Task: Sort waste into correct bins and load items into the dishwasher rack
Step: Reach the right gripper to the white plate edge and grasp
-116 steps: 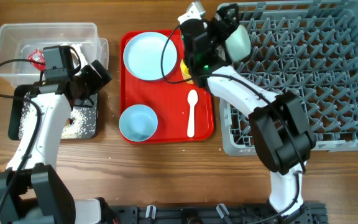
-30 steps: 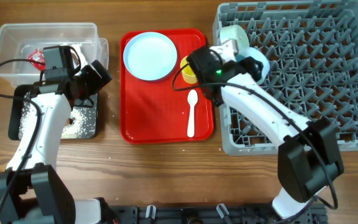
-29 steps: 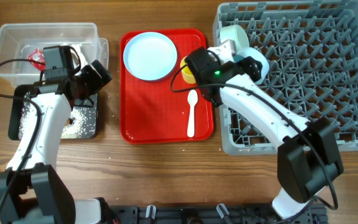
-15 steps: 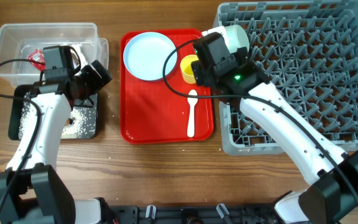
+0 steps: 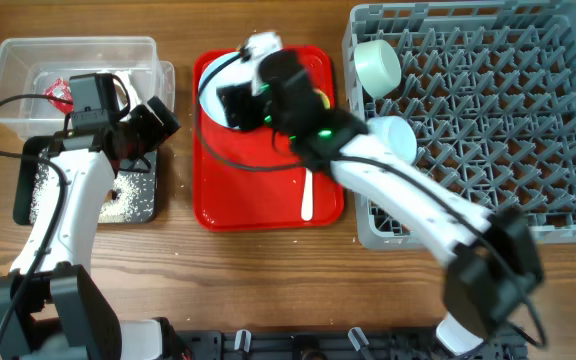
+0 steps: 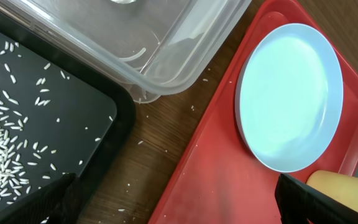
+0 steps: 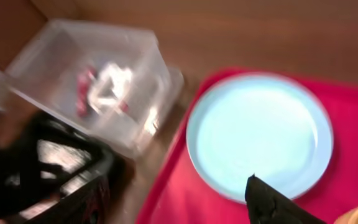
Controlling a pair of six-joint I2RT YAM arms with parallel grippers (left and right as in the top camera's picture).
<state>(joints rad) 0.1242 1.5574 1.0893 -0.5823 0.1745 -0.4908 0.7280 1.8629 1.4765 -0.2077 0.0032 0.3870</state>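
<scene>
The pale blue plate (image 5: pixel 210 85) lies at the back of the red tray (image 5: pixel 258 205); it also shows in the left wrist view (image 6: pixel 291 93) and the right wrist view (image 7: pixel 260 134). My right gripper (image 5: pixel 231 100) hovers over the plate, open and empty (image 7: pixel 166 205). Two pale blue bowls (image 5: pixel 378 62) (image 5: pixel 393 135) stand in the grey dishwasher rack (image 5: pixel 528 130). The white spoon (image 5: pixel 308 195) lies on the tray. The yellow cup (image 6: pixel 347 186) is mostly hidden under the right arm from overhead. My left gripper (image 5: pixel 153 125) is open and empty (image 6: pixel 179 205) between the bins and the tray.
The clear tub (image 5: pixel 78 55) holds the red wrapper (image 5: pixel 60 93) and white tissue (image 7: pixel 114 81). The black tray (image 5: pixel 143 205) in front of it holds rice grains (image 6: pixel 5 124). A few grains lie on the wood beside it.
My right arm has swung left from the rack to above the plate on the red tray. The second bowl now stands in the rack, let go. The left arm has not moved.
</scene>
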